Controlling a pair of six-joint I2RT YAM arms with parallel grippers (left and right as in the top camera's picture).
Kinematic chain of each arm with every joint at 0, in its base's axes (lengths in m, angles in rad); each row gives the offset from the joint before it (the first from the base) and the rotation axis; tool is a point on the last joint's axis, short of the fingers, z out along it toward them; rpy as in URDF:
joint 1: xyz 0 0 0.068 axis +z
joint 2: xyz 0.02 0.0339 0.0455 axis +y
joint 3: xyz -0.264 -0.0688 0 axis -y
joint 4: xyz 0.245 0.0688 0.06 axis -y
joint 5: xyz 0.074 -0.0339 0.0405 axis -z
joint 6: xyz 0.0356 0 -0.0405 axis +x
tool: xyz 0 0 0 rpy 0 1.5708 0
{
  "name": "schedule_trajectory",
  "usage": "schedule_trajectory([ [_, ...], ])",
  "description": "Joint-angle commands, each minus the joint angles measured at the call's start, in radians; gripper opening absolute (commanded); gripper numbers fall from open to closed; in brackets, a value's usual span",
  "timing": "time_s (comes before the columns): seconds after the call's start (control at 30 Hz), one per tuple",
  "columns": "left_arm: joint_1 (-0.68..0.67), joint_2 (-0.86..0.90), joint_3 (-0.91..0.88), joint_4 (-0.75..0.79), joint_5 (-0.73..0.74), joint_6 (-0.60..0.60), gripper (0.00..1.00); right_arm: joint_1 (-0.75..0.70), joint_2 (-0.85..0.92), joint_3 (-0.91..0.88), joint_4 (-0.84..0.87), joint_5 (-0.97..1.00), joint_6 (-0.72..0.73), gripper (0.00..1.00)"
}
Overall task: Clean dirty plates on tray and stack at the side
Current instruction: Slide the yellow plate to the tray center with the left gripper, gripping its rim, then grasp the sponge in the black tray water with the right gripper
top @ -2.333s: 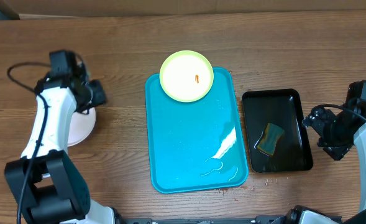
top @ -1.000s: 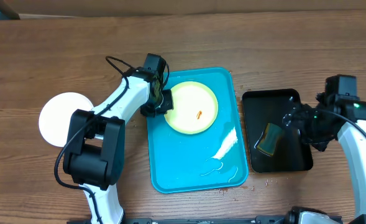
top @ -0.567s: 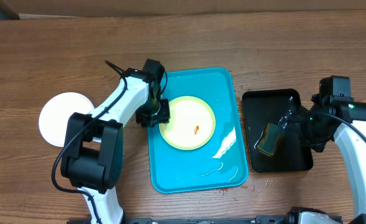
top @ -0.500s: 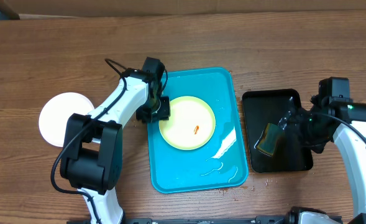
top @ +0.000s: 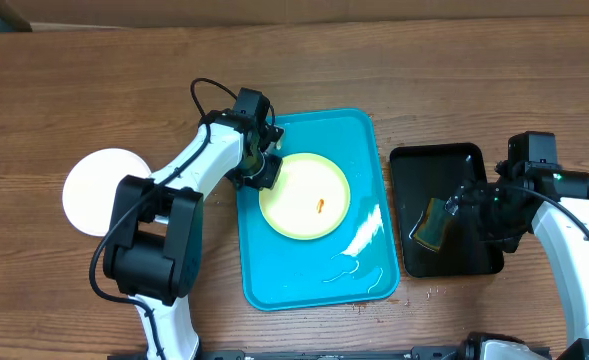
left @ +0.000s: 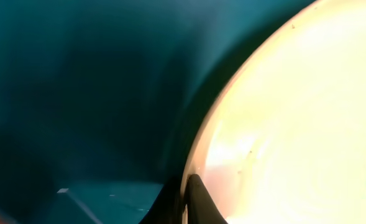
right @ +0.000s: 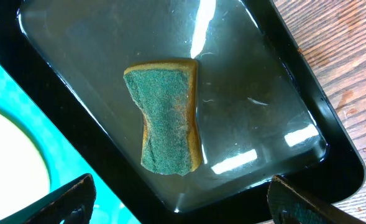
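The yellow-green-rimmed plate [top: 304, 195] lies flat in the upper half of the turquoise tray [top: 314, 275], nearer the tray's left wall than its right, and a small orange-red smear [top: 318, 206] sits close to the plate's middle. Below and to the right of the plate, pale wet streaks [top: 362, 235] run across the tray floor. The left gripper [top: 266, 170] is at the plate's upper-left rim, its arm reaching in over the tray's left edge. In the left wrist view, dark fingertips [left: 198, 202] sit right at that rim, with the cream plate surface filling the right of the picture and shadowed tray to the left. I cannot tell whether the jaws are clenched on the rim or only resting against it.

Well apart on the left, a white plate [top: 99, 190] rests on the wooden worktop [top: 474, 80]; whether it is one plate or more cannot be made out from above.

Just beside the turquoise tray on the right stands the smaller black tray [top: 444, 153]. It has a glossy wet floor, and a sponge [right: 167, 115] lies in it with its green scouring face up and a yellow body beneath. The right gripper [right: 184, 202] hangs over this tray, clear of the sponge, its jaws spread wide and holding nothing
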Motion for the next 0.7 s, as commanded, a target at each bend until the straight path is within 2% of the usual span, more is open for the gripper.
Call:
schedule_trajectory([
  [0.0,-0.007,0.037,-0.013,-0.029,0.079,-0.092,0.04,0.003,-0.005,-0.004,0.009,0.012,-0.003,0.90],
  [0.07,-0.007,0.034,-0.013,-0.054,0.084,-0.205,0.04,0.003,-0.005,-0.004,0.014,0.001,-0.008,0.90],
  [0.13,-0.007,0.032,-0.013,-0.097,0.084,-0.303,0.04,0.010,-0.005,-0.004,0.042,-0.063,-0.079,0.90],
  [0.23,-0.008,0.032,-0.013,-0.146,0.084,-0.356,0.04,0.026,-0.005,-0.005,0.074,-0.125,-0.115,0.86],
  [0.3,-0.008,0.032,-0.013,-0.165,0.097,-0.361,0.04,0.042,-0.005,-0.006,0.081,-0.127,-0.114,0.81],
  [0.43,-0.008,0.032,-0.013,-0.169,0.119,-0.360,0.04,0.093,0.012,-0.035,0.116,-0.113,-0.091,0.66],
  [0.6,-0.008,0.032,-0.013,-0.139,0.112,-0.325,0.04,0.154,0.093,-0.119,0.210,0.055,0.061,0.58],
  [0.67,-0.008,0.033,-0.013,-0.139,0.112,-0.322,0.04,0.157,0.145,-0.137,0.241,0.105,0.115,0.50],
])
